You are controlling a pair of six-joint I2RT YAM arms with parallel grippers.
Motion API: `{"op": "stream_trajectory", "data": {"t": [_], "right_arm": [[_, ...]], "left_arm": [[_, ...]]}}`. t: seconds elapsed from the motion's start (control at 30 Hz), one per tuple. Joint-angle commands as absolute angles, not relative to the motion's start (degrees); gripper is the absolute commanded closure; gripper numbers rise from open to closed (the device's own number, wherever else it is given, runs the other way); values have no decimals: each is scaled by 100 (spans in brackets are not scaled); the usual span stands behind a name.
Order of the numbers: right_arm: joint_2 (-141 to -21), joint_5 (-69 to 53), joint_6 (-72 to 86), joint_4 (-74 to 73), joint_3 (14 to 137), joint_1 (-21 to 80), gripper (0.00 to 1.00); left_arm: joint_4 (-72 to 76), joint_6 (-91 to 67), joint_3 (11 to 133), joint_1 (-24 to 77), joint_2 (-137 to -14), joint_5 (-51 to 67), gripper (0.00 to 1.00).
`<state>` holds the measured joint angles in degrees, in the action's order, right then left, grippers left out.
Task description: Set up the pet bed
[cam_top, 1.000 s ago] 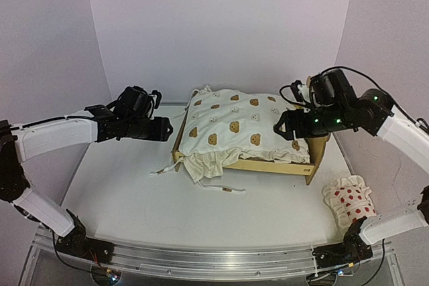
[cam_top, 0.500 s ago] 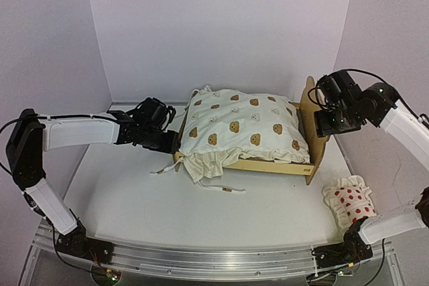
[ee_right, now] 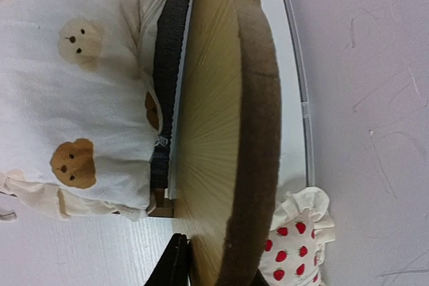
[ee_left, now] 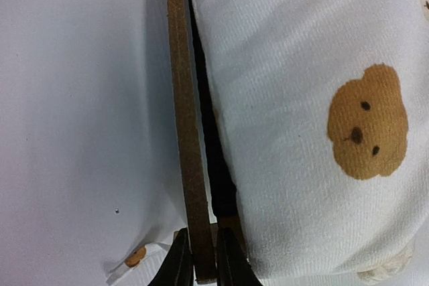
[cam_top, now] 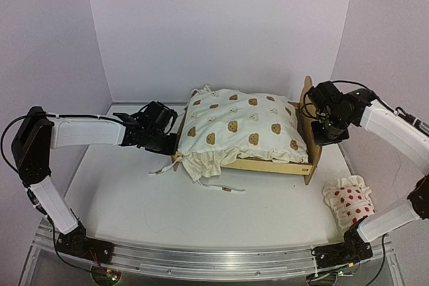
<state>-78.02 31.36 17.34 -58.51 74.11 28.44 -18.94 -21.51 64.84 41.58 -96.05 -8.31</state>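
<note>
Plywood pet bed, free earlier, now in tight grip: left hand on rail, right hand on headboard.

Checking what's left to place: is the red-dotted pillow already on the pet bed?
No, the red-dotted pillow lies on the table, apart from the pet bed.

Top view overlooks all; wrist views closely share the pet bed.
</note>
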Motion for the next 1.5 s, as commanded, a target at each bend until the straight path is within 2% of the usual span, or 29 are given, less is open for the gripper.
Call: {"op": "stream_trajectory", "data": {"t": [0.0,0.2,0.5,0.57,0.73,0.83,0.93,1.03,1.13,1.27,1.47], "right_arm": [[-7845,2128,1610,-5541,7401,2904,91],[-7776,1548,1712,-5324,7334,3314,99],[-7992,1754,1900,-5079,7428,4388,100],[-8031,1854,1959,-5036,7406,4505,100],[-7999,2103,2043,-4933,7252,4520,99],[-7929,2099,1957,-4931,7220,4518,86],[-7755,2175,1876,-4932,7175,4519,63],[-7472,2394,1790,-4938,7168,4518,43],[-7123,2531,1726,-4940,7110,4516,28],[-6679,2644,1741,-5004,6957,4516,20],[-5839,2874,1817,-5136,6589,4516,20]], "left_arm": [[-1983,-2360,6438,4171,-9521,-1277,88],[-2373,-2586,6070,4166,-8969,-1826,90],[-3067,-3042,5089,4161,-7432,-2281,88],[-3177,-3111,4967,4157,-7205,-2331,85],[-3382,-3199,4890,4160,-7020,-2505,71],[-3747,-3199,5250,4158,-7078,-2745,60],[-4037,-3118,5876,4162,-7124,-2914,49],[-4020,-2781,6583,4180,-7243,-2801,44],[-4213,-2406,7383,4336,-7692,-2772,40],[-4040,-1796,8320,5166,-8467,-2781,38],[-3734,-658,9819,6285,-10139,-2114,39]]}}
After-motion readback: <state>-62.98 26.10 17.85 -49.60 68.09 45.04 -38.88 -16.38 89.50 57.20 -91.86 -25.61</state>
